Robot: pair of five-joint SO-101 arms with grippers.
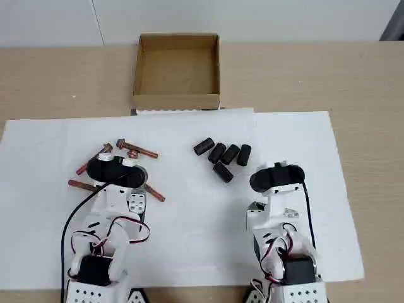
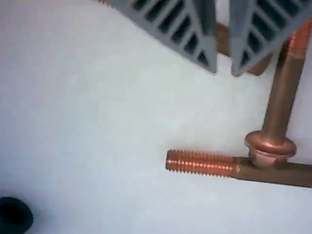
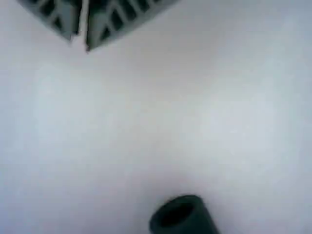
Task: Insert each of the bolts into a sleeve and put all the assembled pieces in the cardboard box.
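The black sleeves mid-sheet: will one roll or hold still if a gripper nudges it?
Likely rolls: each sleeve is a short round tube lying on its side on the smooth white sheet. Five lie bunched together, so nudging one would probably shift its neighbours. Small and hollow, it is probably light.

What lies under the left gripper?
A copper bolt on the white paper, seen between the left gripper's fingertips. The fingers cover most of it, so its head is hidden.

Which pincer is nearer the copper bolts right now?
Left. The left pincer hangs directly over the bolts; the right pincer is across the paper, beside the black sleeves.
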